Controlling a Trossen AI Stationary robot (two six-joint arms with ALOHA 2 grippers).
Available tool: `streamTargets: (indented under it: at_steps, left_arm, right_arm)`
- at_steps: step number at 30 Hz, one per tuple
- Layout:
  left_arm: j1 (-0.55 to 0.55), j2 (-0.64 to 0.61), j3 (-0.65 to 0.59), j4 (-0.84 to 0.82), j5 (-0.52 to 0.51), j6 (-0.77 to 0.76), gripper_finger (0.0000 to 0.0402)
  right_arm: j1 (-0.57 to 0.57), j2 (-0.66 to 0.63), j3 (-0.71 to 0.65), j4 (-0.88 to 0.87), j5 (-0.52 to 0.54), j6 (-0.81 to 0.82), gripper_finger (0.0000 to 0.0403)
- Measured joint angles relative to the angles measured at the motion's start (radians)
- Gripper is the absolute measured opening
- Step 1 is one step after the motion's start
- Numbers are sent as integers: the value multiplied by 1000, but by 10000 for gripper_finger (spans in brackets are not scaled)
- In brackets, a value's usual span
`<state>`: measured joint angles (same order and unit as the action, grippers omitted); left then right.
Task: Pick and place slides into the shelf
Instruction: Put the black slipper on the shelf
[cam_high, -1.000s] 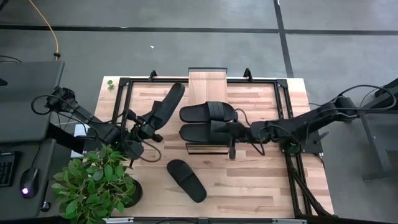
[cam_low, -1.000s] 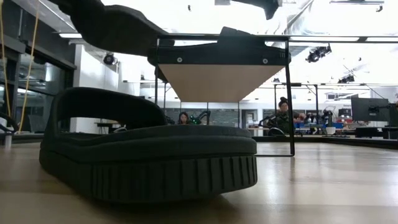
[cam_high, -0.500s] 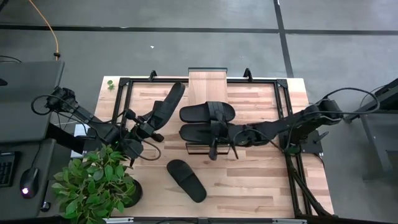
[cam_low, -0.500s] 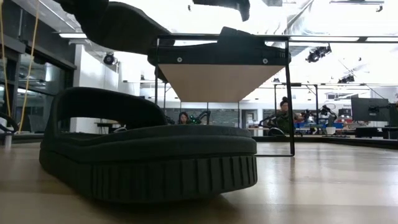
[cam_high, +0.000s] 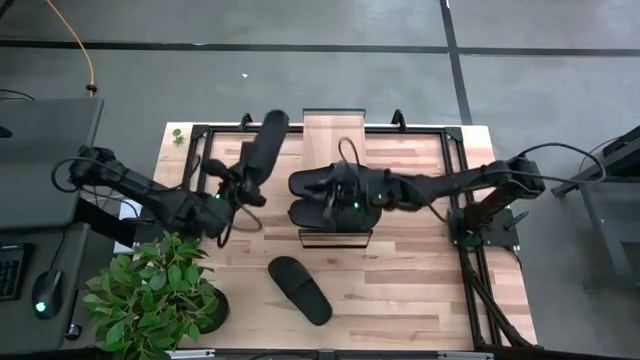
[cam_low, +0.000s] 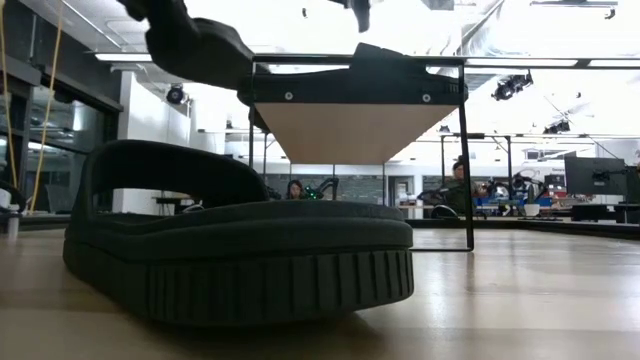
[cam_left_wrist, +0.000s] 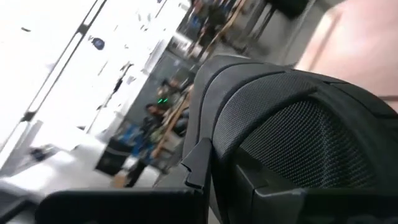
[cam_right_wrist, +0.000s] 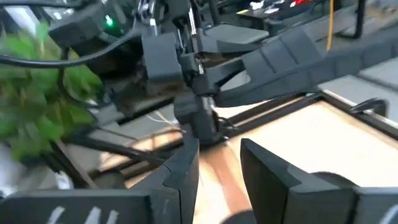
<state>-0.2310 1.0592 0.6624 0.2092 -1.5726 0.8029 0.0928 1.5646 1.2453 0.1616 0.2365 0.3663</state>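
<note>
My left gripper (cam_high: 243, 180) is shut on a black slide (cam_high: 264, 145) held in the air left of the shelf (cam_high: 335, 130); the same slide shows at the top left of the low view (cam_low: 190, 40). Two more slides (cam_high: 335, 180) (cam_high: 325, 214) lie side by side on the shelf. My right gripper (cam_high: 332, 198) hovers open above them with nothing between its fingers (cam_right_wrist: 186, 168). Another slide (cam_high: 300, 290) lies sole down on the table near the front edge. My left gripper holds the slide by the end nearest the arm (cam_high: 250, 172), coming at it level from the table's left. The slide is lifted clear and sticks out past the fingers toward the far edge, turned up on its side. In the left wrist view the slide (cam_left_wrist: 286, 137) itself hides the place of contact.
A potted plant (cam_high: 155, 295) stands at the table's near left corner beside the left arm. A dark frame (cam_high: 455, 160) runs round the table's far part. In the low view, people sit in the room beyond the table (cam_low: 455, 185).
My left gripper has swung toward the far edge and risen a little, rolling as it went; its slide now points more toward the far edge and stands on its side. My right gripper has gone left and up from the shelf's near side to above the two slides.
</note>
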Motion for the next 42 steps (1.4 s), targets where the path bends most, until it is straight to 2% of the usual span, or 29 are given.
streamTargets:
  at_steps: [3,7,15,21,30,42]
  left_arm:
    - [68,0,3,135,29,152,20]
    - [108,8,47,141,122,185,20]
    - [116,102,207,140,156,255,20]
    - [149,206,321,140,217,326,20]
    - [189,348,410,140,222,379,20]
    - [208,337,423,135,234,400,20]
  right_arm:
    - [-57,0,11,13,-81,45,110]
    - [-113,0,12,79,-147,95,110]
    - [-179,0,13,95,-270,176,110]
    - [-199,0,13,115,-287,237,130]
    - [-224,0,13,105,-279,285,170]
    - [-223,-1,13,57,-286,300,199]
